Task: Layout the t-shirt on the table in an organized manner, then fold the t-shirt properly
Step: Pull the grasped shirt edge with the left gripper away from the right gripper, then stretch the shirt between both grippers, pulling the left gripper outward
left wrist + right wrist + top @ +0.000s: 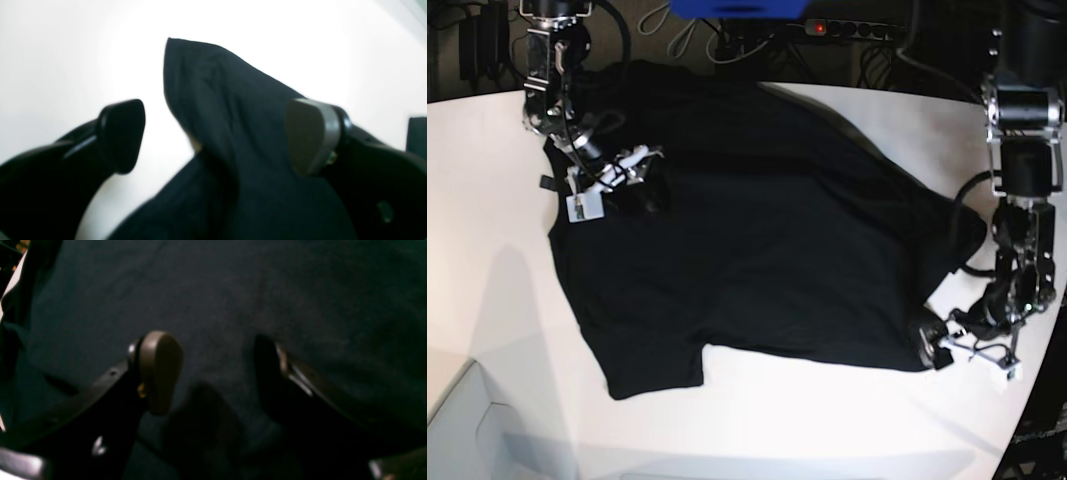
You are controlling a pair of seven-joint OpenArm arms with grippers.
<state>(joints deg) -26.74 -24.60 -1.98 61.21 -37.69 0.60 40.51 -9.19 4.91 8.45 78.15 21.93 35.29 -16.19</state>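
The black t-shirt [757, 220] lies spread over the white table [487, 220], one sleeve toward the front left. My left gripper [934, 352] sits at the shirt's front right corner. In the left wrist view its jaws stand open [213, 133], and nothing is between them; the shirt's corner lies on the table below. My right gripper [624, 172] hovers over the shirt's back left part. Its jaws are open [213, 373] above flat black cloth [233, 290] with nothing between them.
A power strip with a red light [847, 28] and cables lie behind the table, beside a blue object [737, 8]. The table's curved edge runs close to the left arm at the right. Bare white tabletop [757, 420] spans the front.
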